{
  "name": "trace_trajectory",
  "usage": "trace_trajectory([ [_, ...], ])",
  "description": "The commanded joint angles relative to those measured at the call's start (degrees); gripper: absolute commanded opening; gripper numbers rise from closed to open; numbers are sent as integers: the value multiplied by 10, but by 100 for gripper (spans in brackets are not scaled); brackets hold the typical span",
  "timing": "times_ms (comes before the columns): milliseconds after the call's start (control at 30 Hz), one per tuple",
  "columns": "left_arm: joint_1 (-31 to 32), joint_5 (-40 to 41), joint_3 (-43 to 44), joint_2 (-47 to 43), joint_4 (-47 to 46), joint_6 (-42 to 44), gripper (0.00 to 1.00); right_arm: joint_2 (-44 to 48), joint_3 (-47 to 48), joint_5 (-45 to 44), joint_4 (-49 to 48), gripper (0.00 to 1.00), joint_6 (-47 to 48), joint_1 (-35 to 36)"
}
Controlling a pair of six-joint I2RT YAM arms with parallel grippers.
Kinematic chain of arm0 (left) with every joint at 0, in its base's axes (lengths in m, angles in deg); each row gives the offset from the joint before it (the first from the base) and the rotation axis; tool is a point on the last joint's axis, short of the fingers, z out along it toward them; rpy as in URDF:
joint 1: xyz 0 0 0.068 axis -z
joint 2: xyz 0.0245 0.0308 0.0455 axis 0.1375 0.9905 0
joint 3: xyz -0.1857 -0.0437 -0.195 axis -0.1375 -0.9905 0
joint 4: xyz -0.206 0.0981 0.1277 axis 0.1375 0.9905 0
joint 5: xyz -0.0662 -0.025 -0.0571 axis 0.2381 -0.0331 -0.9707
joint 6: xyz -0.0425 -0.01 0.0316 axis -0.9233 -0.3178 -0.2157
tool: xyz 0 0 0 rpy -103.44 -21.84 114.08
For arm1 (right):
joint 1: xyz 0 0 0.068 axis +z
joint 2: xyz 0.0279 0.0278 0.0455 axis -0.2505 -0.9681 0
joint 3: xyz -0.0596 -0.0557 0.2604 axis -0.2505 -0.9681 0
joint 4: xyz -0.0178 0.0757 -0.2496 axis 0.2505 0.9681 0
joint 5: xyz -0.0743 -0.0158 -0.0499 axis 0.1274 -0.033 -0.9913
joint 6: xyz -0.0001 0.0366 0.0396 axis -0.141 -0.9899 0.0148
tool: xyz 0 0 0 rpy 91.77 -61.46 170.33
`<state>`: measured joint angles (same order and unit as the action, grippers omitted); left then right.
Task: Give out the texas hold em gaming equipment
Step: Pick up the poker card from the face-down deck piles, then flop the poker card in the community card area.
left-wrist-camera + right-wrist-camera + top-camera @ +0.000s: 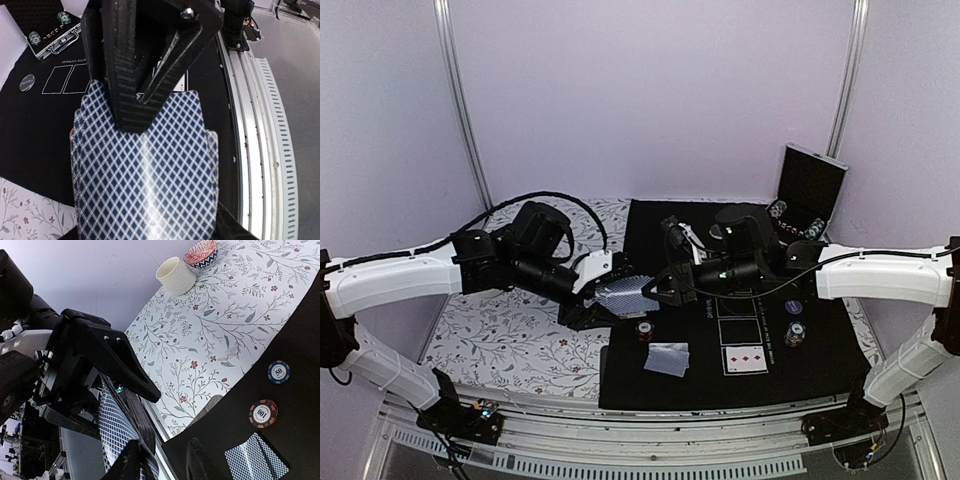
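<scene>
Blue-checked playing cards [625,293] hang fanned above the edge of the black mat [820,375], clamped in the left gripper [608,295]; the right gripper [662,290] is at their free edge. Left wrist view: cards look thin, slick and bendy, best pinched at an exposed corner. Right wrist view: I cannot tell whether its jaws grip a card; chips [263,413] and loose cards [255,460] lie below, apart.

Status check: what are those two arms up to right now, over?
Left gripper shut on card deck. Right gripper at deck's edge, grip unclear. Cards, chips on mat. Nothing blocking.
</scene>
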<state>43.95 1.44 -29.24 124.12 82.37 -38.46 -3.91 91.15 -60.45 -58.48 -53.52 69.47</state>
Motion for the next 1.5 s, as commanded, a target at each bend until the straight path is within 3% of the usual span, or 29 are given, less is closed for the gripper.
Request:
trace_trajectory([
  [0, 5, 2, 5, -14, -10, 3, 58, 18, 14, -8, 37, 28, 0, 4],
  [200, 5, 3, 4, -13, -10, 4, 58, 36, 14, -14, 51, 20, -6, 4],
  [367, 5, 5, 4, -12, -10, 4, 58, 43, 23, -20, 75, 4, -4, 4],
  [800, 5, 6, 5, -11, -10, 5, 58, 124, 49, -77, 169, 3, 0, 4],
  [1033, 5, 6, 4, -14, -10, 3, 58, 161, 117, -359, 482, 3, -91, -3],
  [1233, 5, 5, 5, -13, -10, 2, 58, 91, 80, -398, 612, 3, -171, -28],
  [1467, 5, 4, 5, -14, -8, 2, 58, -60, 148, -473, 757, 3, -214, -44],
])
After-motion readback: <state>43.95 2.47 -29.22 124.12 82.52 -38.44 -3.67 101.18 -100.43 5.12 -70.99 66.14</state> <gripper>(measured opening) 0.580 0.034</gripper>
